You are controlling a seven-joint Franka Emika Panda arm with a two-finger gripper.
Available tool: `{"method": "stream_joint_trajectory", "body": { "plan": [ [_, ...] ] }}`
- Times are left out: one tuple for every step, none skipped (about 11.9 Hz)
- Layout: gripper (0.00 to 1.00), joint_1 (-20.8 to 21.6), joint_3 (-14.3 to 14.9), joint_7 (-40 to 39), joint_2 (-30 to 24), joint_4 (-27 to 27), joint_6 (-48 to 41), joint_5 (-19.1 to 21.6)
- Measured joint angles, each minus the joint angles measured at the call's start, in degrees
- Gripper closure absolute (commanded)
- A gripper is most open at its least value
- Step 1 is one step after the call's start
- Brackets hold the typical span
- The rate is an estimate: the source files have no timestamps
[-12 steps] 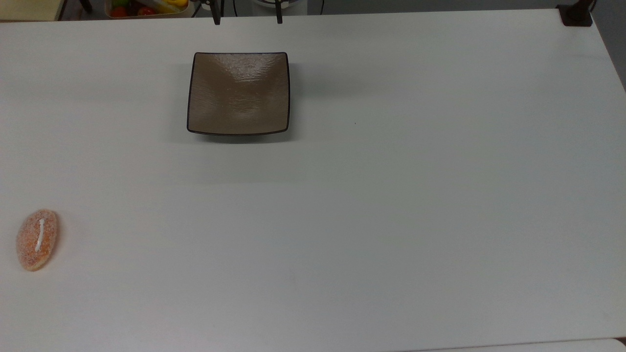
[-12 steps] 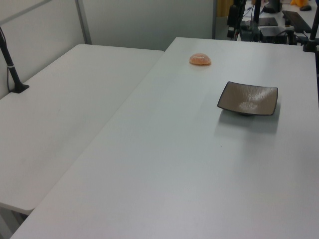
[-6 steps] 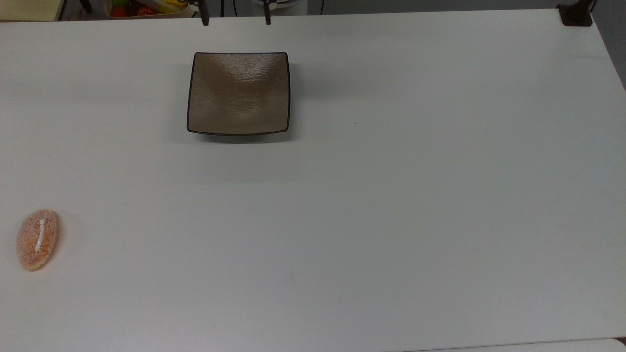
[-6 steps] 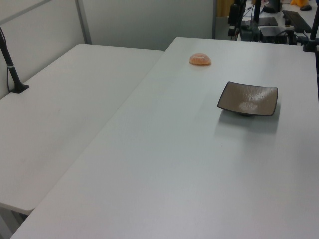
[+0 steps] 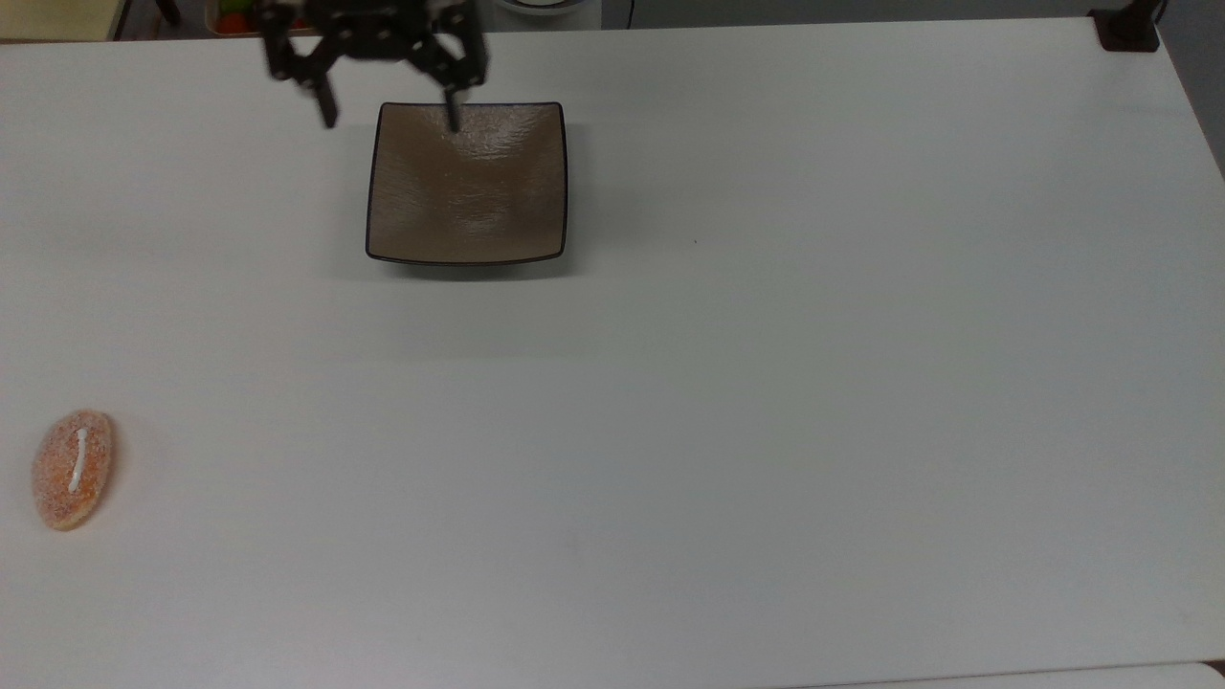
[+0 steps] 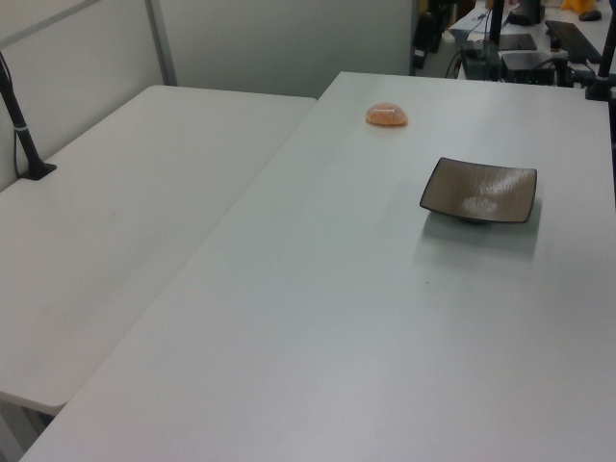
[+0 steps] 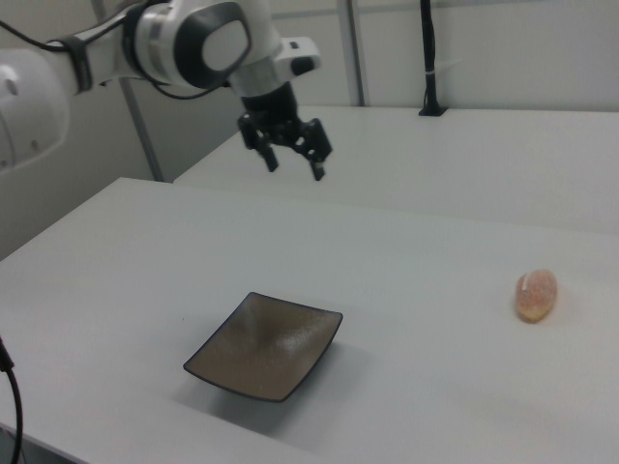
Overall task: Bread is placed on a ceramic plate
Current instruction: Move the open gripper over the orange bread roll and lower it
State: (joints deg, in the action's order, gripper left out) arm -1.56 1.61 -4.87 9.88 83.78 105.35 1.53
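Top view, left to right: the bread (image 5: 73,469) lies flat on the table (image 5: 766,383) at the far left edge, untouched. The gripper (image 5: 388,120) hangs high near the plate's (image 5: 466,191) upper-left corner, fingers spread wide, holding nothing. The plate is bare. Bread and plate are well apart.

Judgement: the reach for the bread is the step in hand; nothing is grasped yet. The next move calls for travel across the table to the bread, a descent, fingers straddling its narrow width, then closing.
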Motion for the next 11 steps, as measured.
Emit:
{"method": "stream_joint_trajectory", "body": {
  "plan": [
    [0.00,-1.87,0.07,-0.73,2.86,-3.04,1.64,0.00],
    [0.00,-3.02,0.08,-1.45,4.74,-4.76,3.41,0.00],
    [0.00,-4.15,0.07,-2.07,6.54,-6.03,5.87,0.00],
    [0.00,-5.20,0.09,-2.88,8.25,-6.92,8.48,0.01],
    [0.00,-6.40,0.07,-3.69,9.95,-7.46,11.36,0.02],
    [0.00,-7.63,0.05,-4.26,11.67,-7.84,14.26,0.03],
    [0.00,-8.80,0.02,-4.92,13.32,-8.16,17.17,0.06],
    [0.00,-9.86,0.00,-5.34,14.91,-8.46,19.85,0.16],
    [0.00,-11.32,-0.03,-6.17,17.29,-8.82,23.86,0.54],
    [0.00,-12.46,-0.08,-7.54,19.49,-9.09,27.56,1.38],
    [0.00,-13.37,-0.11,-8.91,21.69,-9.45,30.92,2.88]
  ]
}}
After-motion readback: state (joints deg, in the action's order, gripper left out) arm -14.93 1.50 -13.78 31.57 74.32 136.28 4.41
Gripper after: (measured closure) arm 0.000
